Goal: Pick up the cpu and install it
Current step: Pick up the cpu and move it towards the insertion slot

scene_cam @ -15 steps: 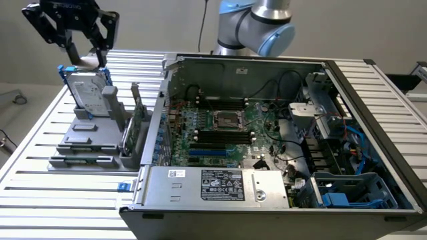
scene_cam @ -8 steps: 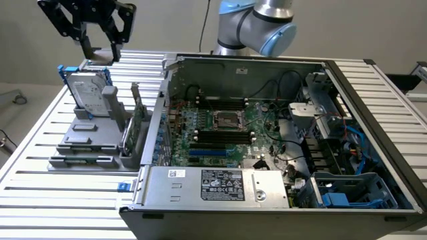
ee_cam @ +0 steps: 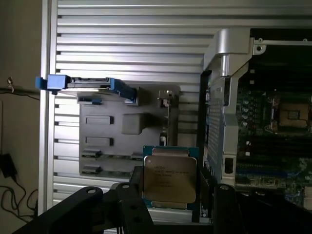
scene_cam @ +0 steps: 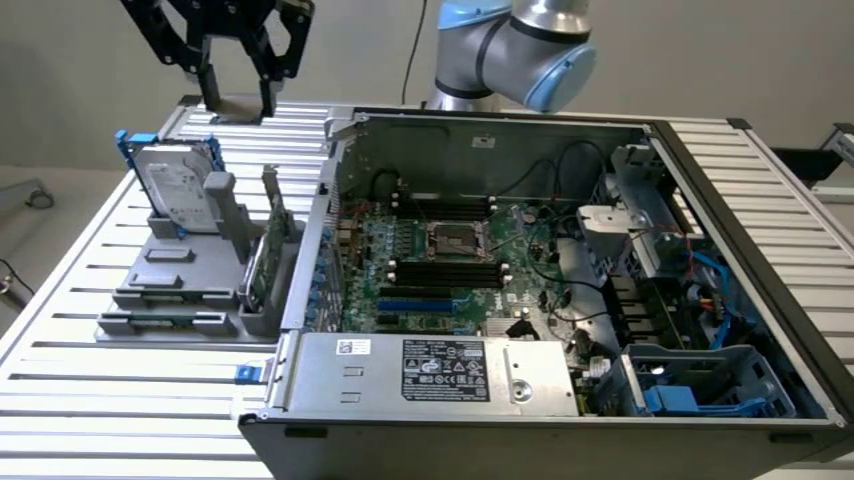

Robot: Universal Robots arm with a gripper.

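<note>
Cpu (ee_cam: 169, 178): silver-topped chip, clamped by two opposite edges in the gripper (scene_cam: 239, 102), raised over the tabletop's (scene_cam: 80, 400) left side. Lettering unreadable, lower left corner hidden by a finger (ee_cam: 130, 192). Beneath: grey holder (scene_cam: 174, 275) with hard drive (scene_cam: 180, 185). Right: open case (scene_cam: 441, 372), socket (scene_cam: 451, 238).

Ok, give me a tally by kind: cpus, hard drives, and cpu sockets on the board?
cpu: 1, held in the end effector
hard drive: 1, standing in the grey holder
socket: 1, on the board
Total: 3
</note>
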